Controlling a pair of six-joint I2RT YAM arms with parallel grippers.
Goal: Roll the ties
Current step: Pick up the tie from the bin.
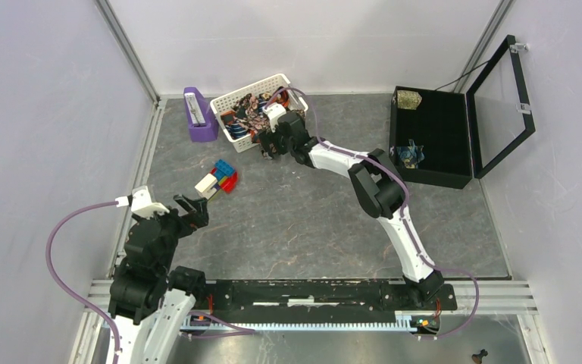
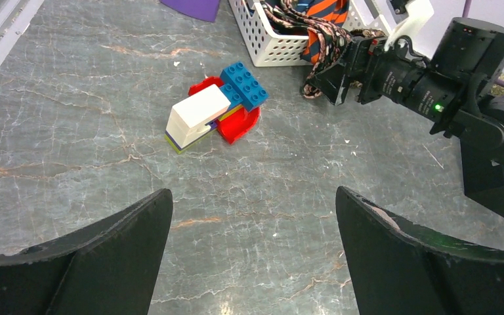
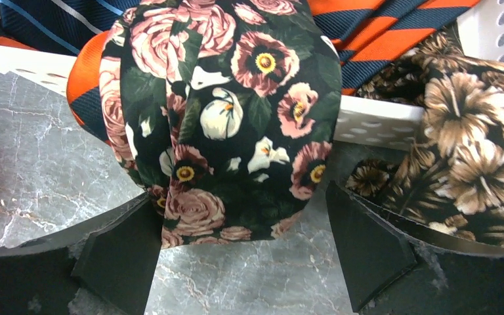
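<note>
The dark flower tie (image 3: 230,125) looks soft, light and floppy, hanging over the white basket (image 1: 251,85) rim at the upper middle of the bench (image 1: 303,220), so its loose end looks best to pinch, just before the wide-open, empty right tool (image 3: 243,216); the left tool (image 2: 254,203) gapes empty too.

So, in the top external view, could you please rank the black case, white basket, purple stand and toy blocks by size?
Largest: black case
Then: white basket
Smallest: purple stand and toy blocks, too alike to rank
</note>
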